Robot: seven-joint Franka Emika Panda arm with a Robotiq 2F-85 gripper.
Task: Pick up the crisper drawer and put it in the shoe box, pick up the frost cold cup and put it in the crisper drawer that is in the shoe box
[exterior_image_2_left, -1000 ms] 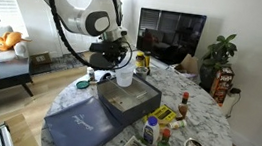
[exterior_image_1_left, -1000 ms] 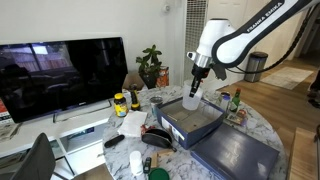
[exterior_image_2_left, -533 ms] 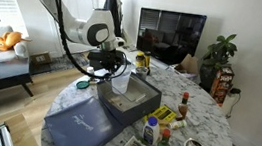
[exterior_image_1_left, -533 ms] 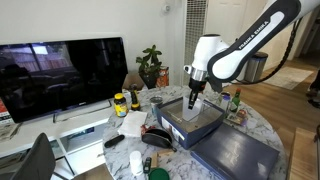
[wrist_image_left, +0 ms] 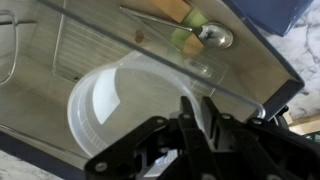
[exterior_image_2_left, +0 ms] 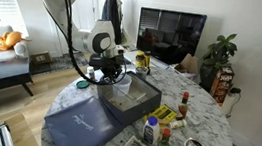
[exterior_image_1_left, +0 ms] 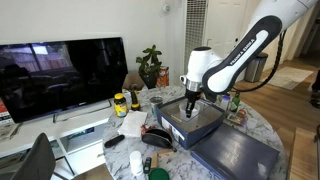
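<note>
Well, none of the writing on the table is readable from where I stand: the labels on the bottles [exterior_image_2_left: 161, 137] crowded at the table's edge, well away from the gripper [wrist_image_left: 203, 118], are too small to make out, and the pale mark on the flat blue-grey slab [exterior_image_2_left: 82, 127] is just a smudge. In the wrist view the gripper's dark fingers [wrist_image_left: 190, 112] are opening at the rim of the frost cold cup [wrist_image_left: 105, 105], one on each side of the thin wall, so it is letting go of the cup. The cup is open side up just ahead of the fingers, over the clear ribbed floor of the crisper drawer [wrist_image_left: 90, 50]. The drawer itself sits inside the shoe box [exterior_image_1_left: 205, 128], whose blue-grey wall runs directly under the gripper in the wrist view. Beyond the cup, on the far side of the box, lie a metal spoon [wrist_image_left: 213, 36] and some greenish bits, seen through the clear plastic; I cannot tell whether they are in the drawer or past it. The slab lies flat on the marble table [exterior_image_2_left: 205, 123] just beside the box. Farther off stand a dark television [exterior_image_1_left: 60, 75] and a potted plant [exterior_image_1_left: 150, 62]. In both exterior views the white arm [exterior_image_1_left: 235, 55] arches over the table and bends steeply down, its wrist pointing the gripper into the near end of the box, and nothing stands between it and the drawer.
</note>
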